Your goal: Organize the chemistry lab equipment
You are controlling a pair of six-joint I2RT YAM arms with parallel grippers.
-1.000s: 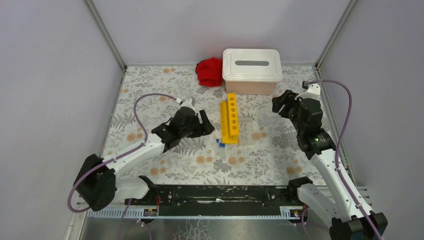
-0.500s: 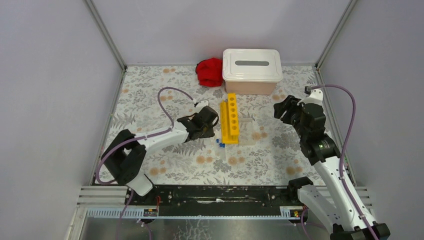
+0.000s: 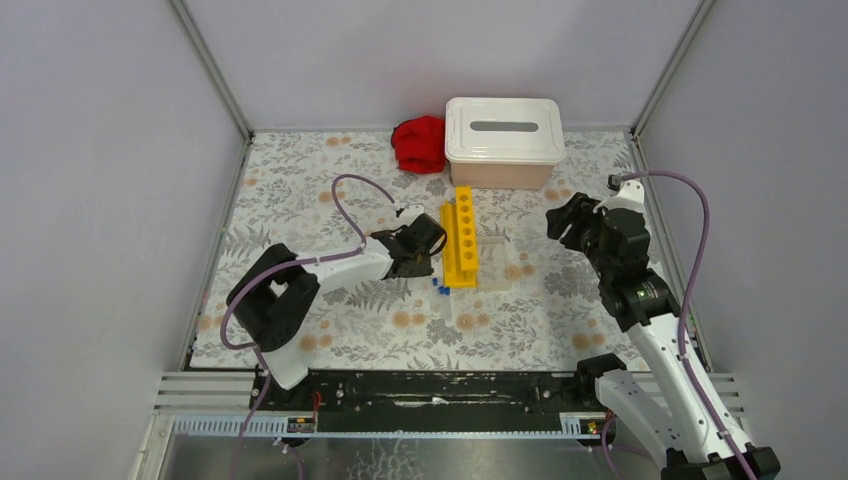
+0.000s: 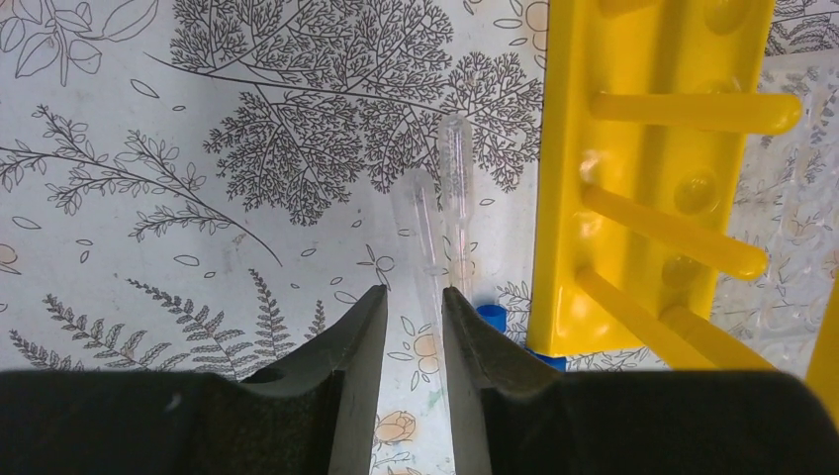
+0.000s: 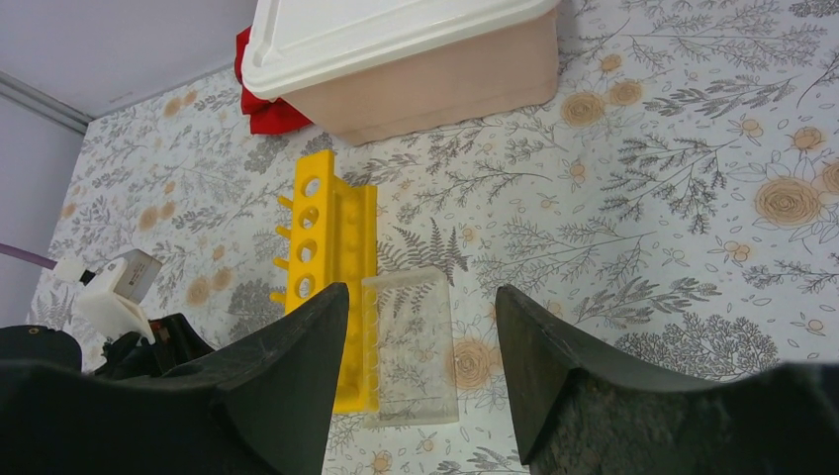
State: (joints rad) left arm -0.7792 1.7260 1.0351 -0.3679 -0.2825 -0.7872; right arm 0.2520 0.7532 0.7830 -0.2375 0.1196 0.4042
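The long yellow test-tube rack (image 3: 461, 240) stands upright mid-table and also shows in the left wrist view (image 4: 643, 178). Two clear tubes (image 4: 457, 188) lie on the table just left of it, some blue caps (image 4: 491, 317) nearer me. My left gripper (image 4: 414, 292) is low over them, jaws a narrow gap apart, with the left tube (image 4: 423, 228) running in between; no grip shows. My right gripper (image 3: 562, 222) hangs part open and empty right of the rack. The pinkish bin with a white lid (image 3: 505, 140) stands at the back. The tongs are out of view.
A red cloth (image 3: 420, 143) lies left of the bin. A clear plastic plate (image 5: 411, 346) lies flat against the rack's right side. Metal frame posts and grey walls close in the floral table on three sides.
My left arm has reached right and lowered, bringing its gripper to the tubes beside the rack's near end. The right gripper has shifted only slightly.
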